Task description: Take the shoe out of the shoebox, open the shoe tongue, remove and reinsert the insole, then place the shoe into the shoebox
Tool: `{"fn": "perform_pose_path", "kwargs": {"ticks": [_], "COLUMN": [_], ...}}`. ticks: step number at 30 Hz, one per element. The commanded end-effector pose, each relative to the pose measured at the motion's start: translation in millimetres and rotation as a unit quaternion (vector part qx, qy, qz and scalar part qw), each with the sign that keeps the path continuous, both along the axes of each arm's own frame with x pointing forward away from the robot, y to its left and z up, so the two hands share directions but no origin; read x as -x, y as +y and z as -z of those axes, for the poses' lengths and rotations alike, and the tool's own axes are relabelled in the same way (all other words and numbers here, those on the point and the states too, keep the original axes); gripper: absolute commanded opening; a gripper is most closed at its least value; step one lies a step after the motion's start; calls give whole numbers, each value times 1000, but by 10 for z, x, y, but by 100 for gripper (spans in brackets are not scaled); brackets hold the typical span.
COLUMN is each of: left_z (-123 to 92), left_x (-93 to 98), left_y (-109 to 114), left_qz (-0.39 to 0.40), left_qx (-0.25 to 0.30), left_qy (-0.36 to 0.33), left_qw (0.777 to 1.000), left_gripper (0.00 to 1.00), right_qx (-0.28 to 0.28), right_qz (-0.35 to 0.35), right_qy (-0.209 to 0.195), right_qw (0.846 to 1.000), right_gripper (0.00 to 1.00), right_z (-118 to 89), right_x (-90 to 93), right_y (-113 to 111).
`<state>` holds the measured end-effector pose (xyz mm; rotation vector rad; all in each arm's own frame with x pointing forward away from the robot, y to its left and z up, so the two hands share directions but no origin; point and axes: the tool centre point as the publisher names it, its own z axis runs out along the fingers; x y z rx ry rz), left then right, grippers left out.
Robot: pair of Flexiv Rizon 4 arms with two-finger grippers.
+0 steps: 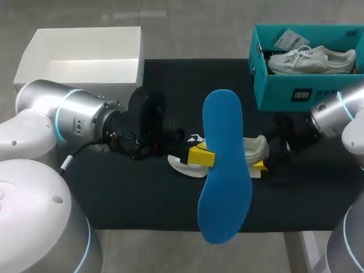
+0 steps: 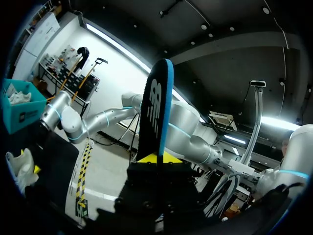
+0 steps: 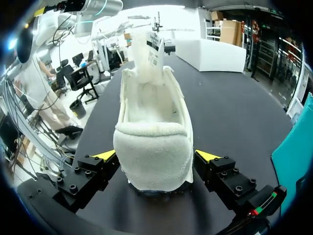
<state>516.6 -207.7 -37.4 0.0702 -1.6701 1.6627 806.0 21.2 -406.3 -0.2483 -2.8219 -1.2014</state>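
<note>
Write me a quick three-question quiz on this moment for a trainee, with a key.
1. Multiple choice: what is the left gripper shut on?
A) the blue insole
B) a shoelace
C) a box lid
2. True or false: the teal shoebox holds a second white shoe.
3. Fill in: the unboxed shoe sits with its heel between the ___ gripper's fingers.
Key: 1 A; 2 true; 3 right, meaning the right gripper.
</note>
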Motion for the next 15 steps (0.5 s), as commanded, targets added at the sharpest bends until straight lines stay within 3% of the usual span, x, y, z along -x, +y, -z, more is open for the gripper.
{"fn": "perform_pose_path", "kwargs": {"ticks": [1,7,15], "left_z": [10,10,10], "left_x": [4,4,4], "left_y": [-15,-15,-15], "left_qz": [0,0,0], "left_qx": [0,0,0], "left_qy": [0,0,0], "left_qw": [1000,1000,1000], "left_gripper": [0,0,0], "right_qx": [70,142,197], "right_qz": [-4,-10,-1], "right_qy": [11,39,40], "right_qw": [997,989,980], "right_gripper": [100,100,100], "right_z": [-159,-383,-624], "right_x": [58,142,183], "right_y": [-24,-108,-182]}}
